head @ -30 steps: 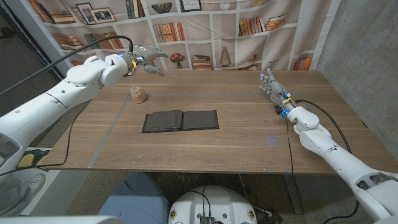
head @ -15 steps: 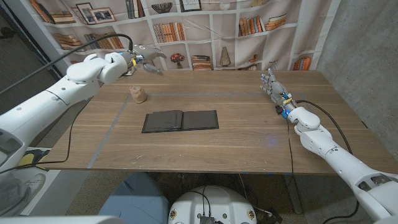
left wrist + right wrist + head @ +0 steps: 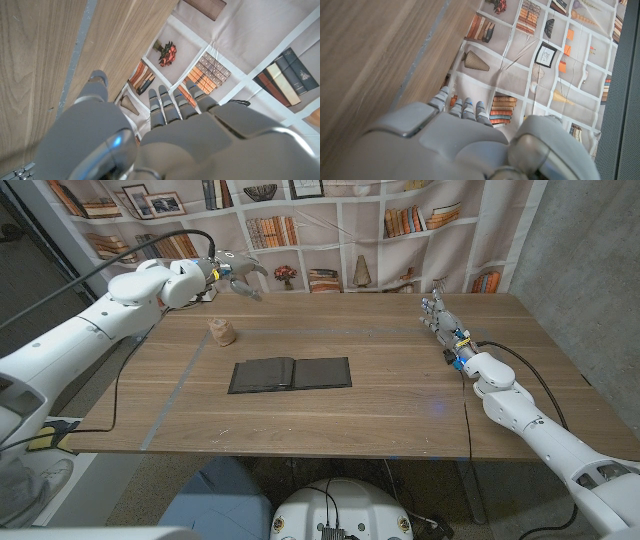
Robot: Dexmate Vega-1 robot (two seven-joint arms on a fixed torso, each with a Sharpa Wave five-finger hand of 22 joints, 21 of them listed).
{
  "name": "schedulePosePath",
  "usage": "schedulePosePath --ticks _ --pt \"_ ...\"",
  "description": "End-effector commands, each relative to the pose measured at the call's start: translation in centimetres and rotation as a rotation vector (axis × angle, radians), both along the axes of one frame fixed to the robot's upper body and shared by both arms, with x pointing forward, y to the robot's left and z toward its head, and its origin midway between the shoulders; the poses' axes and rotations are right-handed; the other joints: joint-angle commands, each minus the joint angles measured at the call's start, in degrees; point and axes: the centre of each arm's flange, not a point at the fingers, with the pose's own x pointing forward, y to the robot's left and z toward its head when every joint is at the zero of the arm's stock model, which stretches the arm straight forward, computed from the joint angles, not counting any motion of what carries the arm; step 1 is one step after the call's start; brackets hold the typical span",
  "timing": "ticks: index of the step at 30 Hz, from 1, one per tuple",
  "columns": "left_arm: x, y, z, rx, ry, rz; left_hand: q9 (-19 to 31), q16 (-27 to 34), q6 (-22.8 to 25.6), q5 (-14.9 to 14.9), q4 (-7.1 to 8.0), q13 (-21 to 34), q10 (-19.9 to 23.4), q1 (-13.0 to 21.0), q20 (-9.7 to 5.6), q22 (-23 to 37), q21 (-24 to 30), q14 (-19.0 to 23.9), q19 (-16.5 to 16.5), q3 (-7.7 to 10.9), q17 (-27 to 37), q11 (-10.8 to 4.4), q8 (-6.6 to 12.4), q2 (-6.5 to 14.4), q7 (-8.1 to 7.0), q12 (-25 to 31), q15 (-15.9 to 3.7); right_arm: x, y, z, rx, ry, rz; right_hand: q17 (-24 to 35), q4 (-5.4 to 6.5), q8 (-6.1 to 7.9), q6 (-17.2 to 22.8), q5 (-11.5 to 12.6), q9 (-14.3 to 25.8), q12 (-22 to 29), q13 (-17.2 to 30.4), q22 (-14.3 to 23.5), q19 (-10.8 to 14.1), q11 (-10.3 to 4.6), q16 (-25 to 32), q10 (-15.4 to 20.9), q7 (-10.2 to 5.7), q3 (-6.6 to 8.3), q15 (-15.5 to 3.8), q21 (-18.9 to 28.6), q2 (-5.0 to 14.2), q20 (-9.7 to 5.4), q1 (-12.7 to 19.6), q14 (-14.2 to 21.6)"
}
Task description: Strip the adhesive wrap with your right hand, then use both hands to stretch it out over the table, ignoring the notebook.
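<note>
worktop (image 3: 400,415): wooden, with a pale stripe running front to back on its left part.
notebook (image 3: 290,373): dark, lies open and flat mid-worktop, nearest thing to the front edge; nothing touches it.
adhesive wrap (image 3: 222,332): small tan roll, stands on the worktop behind the notebook's left end, just right of the pale stripe, apart from the notebook; no robot hand touches it.
right robot hand (image 3: 437,314): at the right side of the worktop, well apart from the roll, fingers straight and reaching toward the far edge, close side by side, holding nothing; it is raised above the wood. Right wrist view shows its back (image 3: 445,145) with fingers pointing at the backdrop.
left robot hand (image 3: 236,272): raised over the far left corner of the worktop, beyond the roll, fingers loosely spread and drooping, holding nothing; left wrist view shows its back (image 3: 165,135) with fingers extended.
bookshelf backdrop (image 3: 330,220): printed cloth hanging behind the far edge.
</note>
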Motion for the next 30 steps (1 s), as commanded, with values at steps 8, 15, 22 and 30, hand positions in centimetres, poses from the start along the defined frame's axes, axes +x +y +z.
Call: schedulePosePath --ticks 8,15,22,30 --pt "1.0 0.4 0.8 0.034 0.041 0.012 0.3 0.0 0.1 0.3 0.17 0.2 0.5 0.1 -0.08 0.2 -0.2 0.5 0.6 -0.34 0.0 -0.17 -0.18 -0.3 0.54 -0.2 -0.13 0.0 -0.2 0.4 -0.005 -0.003 -0.007 0.1 -0.25 -0.07 -0.4 0.0 0.0 -0.1 0.2 0.2 0.4 0.17 -0.1 -0.1 -0.02 0.15 -0.45 0.3 0.04 0.39 0.2 -2.2" --pt "1.1 1.0 0.7 0.025 0.061 0.030 0.3 0.0 -0.1 0.3 0.24 0.2 0.5 0.1 0.00 0.2 -0.2 0.5 0.7 -0.41 0.0 -0.07 -0.37 -0.2 0.55 -0.2 -0.08 0.1 -0.2 0.5 -0.005 0.000 -0.008 0.1 -0.28 -0.07 -0.3 0.0 0.0 -0.1 0.2 0.2 0.4 0.11 -0.1 -0.1 0.00 0.16 -0.45 0.2 0.05 0.41 0.3 -2.2" --pt "1.3 1.9 0.8 -0.012 0.091 0.048 0.3 0.1 -0.2 0.5 0.37 0.2 0.8 0.5 -0.15 0.2 0.6 1.0 3.5 -0.43 0.0 0.10 -0.79 0.4 0.79 -0.4 -0.22 0.2 -0.2 0.3 -0.003 0.005 -0.009 0.1 -0.31 -0.06 -0.3 0.0 0.0 -0.1 0.2 0.2 0.4 0.14 -0.1 -0.1 -0.05 0.19 -0.49 0.2 0.08 0.44 0.3 -2.2" --pt "1.4 2.4 0.8 -0.019 0.099 0.065 0.3 0.1 -0.3 0.5 0.24 0.2 1.3 1.4 -0.39 0.3 1.7 1.4 7.7 -0.37 0.0 -0.05 -1.17 1.0 0.88 -0.5 -0.28 0.1 -0.2 0.3 -0.004 0.005 -0.009 0.1 -0.36 0.02 0.0 0.0 0.0 -0.1 0.2 0.2 0.7 0.06 -0.1 0.0 -0.11 0.23 -0.61 0.3 0.11 -0.10 0.3 -2.1"
